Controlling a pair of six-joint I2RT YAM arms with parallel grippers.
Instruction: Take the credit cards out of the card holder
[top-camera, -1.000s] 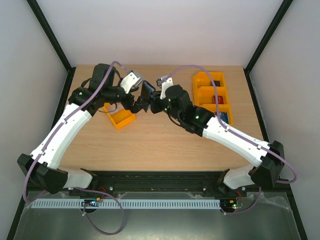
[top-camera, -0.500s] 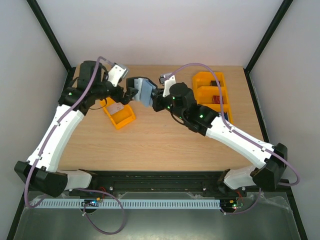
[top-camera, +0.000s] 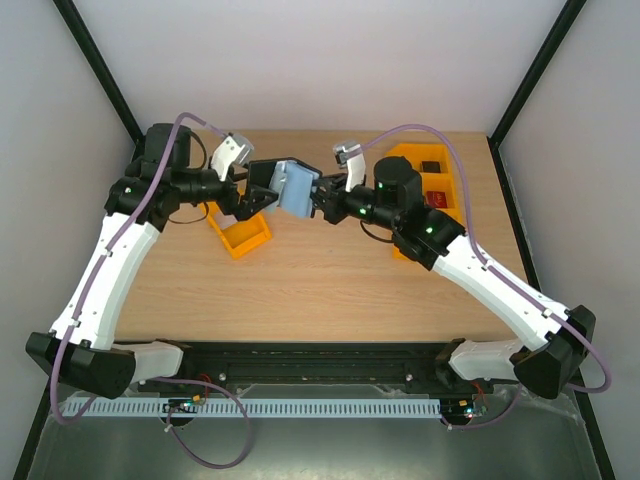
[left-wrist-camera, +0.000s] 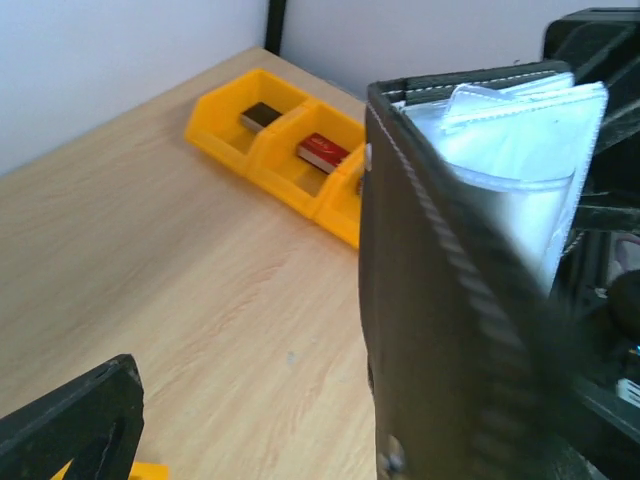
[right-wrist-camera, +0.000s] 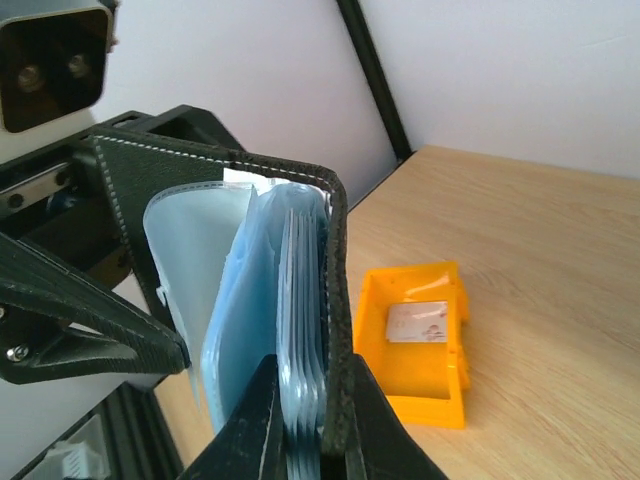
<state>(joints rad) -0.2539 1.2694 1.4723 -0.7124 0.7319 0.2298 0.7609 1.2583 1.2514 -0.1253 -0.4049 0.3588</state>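
The card holder (top-camera: 297, 188) hangs above the table, fanned open between the two arms. My right gripper (right-wrist-camera: 310, 430) is shut on one black cover and a stack of clear blue-grey sleeves (right-wrist-camera: 300, 300). The other black cover (left-wrist-camera: 450, 300) stands out toward my left gripper (top-camera: 256, 192), which is open. One left finger (left-wrist-camera: 70, 420) is far to the cover's left, and the cover hides the other. The credit cards are hidden: nothing teal shows among the sleeves (left-wrist-camera: 510, 170).
A small orange tray (top-camera: 240, 236) below the holder holds a pale flat plate (right-wrist-camera: 417, 322). A longer orange tray (left-wrist-camera: 300, 190) at the right holds a black block (left-wrist-camera: 262, 117) and a red block (left-wrist-camera: 322, 152). Black frame posts stand at the table's back corners.
The left arm has drawn back to the left. The right gripper has lifted the card holder a little, and the holder has spread open wider between the two grippers.
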